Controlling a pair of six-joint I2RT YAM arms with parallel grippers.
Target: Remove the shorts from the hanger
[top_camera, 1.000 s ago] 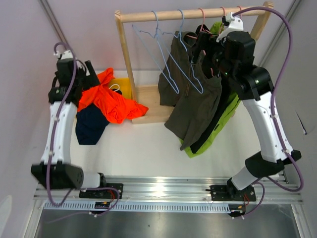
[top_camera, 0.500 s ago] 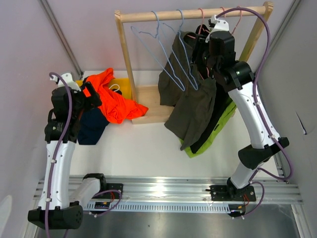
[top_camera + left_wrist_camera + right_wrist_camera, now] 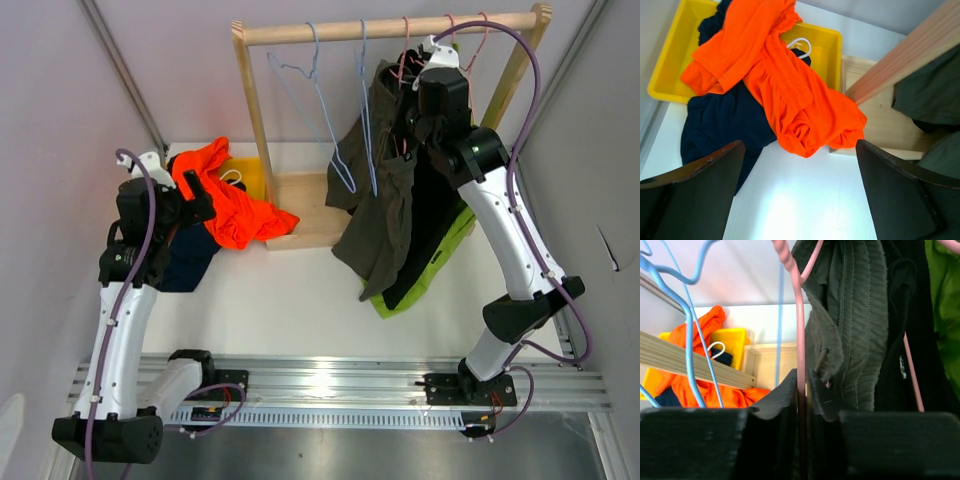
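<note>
Right hand (image 3: 801, 385) shifted toward 9 o'clock along rail (image 3: 390, 27), clamped on pink hanger (image 3: 799, 330) — olive-grey shorts (image 3: 860, 330) at its 7 o'clock, just beside. Left hand (image 3: 797, 145) spread wide above orange shorts (image 3: 790, 95) — navy shorts (image 3: 725, 125) at 8 o'clock. White desk (image 3: 300, 290), grey walls (image 3: 60, 100).

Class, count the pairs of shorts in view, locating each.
5: orange and navy heaped at the yellow bin; olive-grey, black and lime green on the rack. Others may be hidden.

2 heaped shorts (image 3: 228, 205) over bin (image 3: 252, 172) at L, rack (image 3: 256, 110) to R, 3 hung shorts (image 3: 385, 215) on rail (image 3: 340, 31), other hangers (image 3: 366, 110) L of them
</note>
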